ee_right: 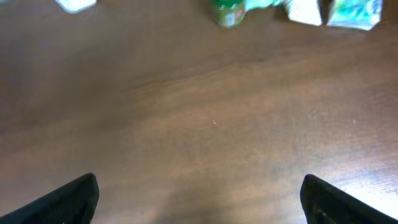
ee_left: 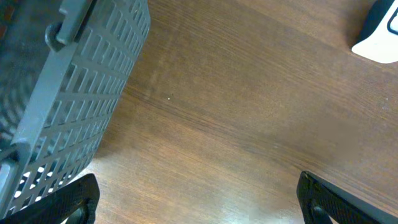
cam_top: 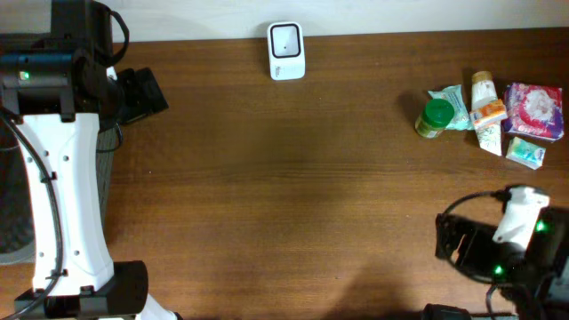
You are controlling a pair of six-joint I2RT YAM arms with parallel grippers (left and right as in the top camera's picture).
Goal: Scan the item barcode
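Note:
A white barcode scanner point(cam_top: 285, 51) stands at the table's far edge; its corner shows in the left wrist view point(ee_left: 379, 34). The items lie in a cluster at the far right: a green-lidded jar point(cam_top: 435, 117) point(ee_right: 229, 12), a white and orange tube point(cam_top: 485, 111), a pink packet point(cam_top: 533, 110), a green sachet point(cam_top: 453, 102) and a small teal box point(cam_top: 524, 152). My left gripper point(cam_top: 142, 93) point(ee_left: 199, 205) hangs open over bare wood at the far left. Open too, my right gripper point(cam_top: 455, 242) point(ee_right: 199, 202) is near the front right, well short of the items. Neither holds anything.
A grey mesh basket point(ee_left: 74, 93) point(cam_top: 11, 218) stands on the table's left side, close beside the left gripper. The wooden table point(cam_top: 284, 196) stretches between the two arms.

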